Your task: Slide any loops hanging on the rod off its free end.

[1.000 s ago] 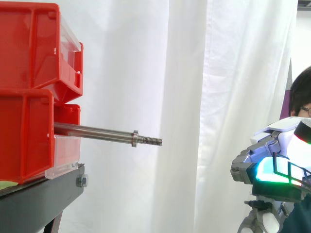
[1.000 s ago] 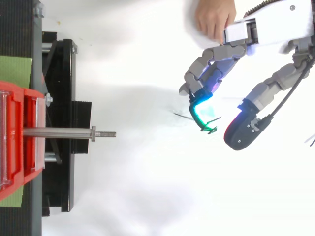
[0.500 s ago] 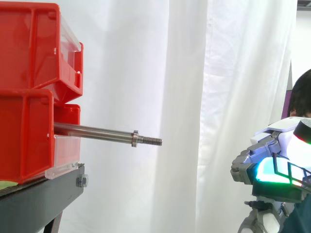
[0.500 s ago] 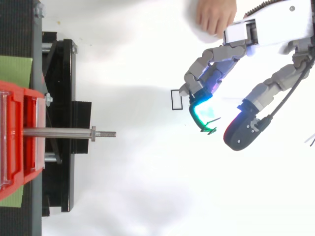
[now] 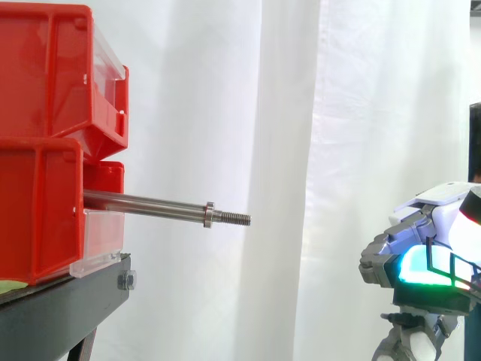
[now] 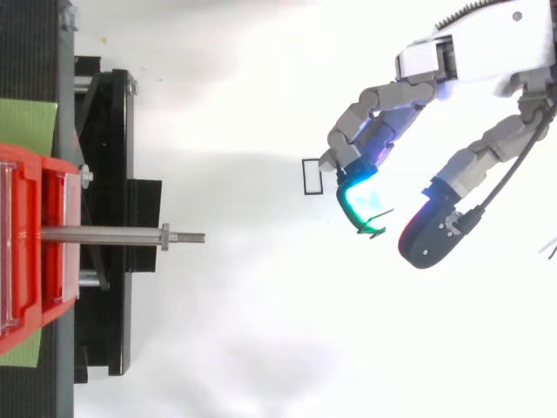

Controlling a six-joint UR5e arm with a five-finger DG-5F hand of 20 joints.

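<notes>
Loosely released, hand [image 6: 474,48] hangs beside thin rectangular loop [image 6: 304,177], apart from threaded steel rod [image 6: 104,234].

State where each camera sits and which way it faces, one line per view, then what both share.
Side view: beside the work at about rod height, looking level across the red plastic bins and the steel rod toward the white curtain; the robot's hand shows at the right edge.
Top view: above the work, looking down on the rod and black stand; the hand reaches in from the upper right.
Shared: the bins, the rod and the hand, which is apart from the rod's threaded free end.
</notes>
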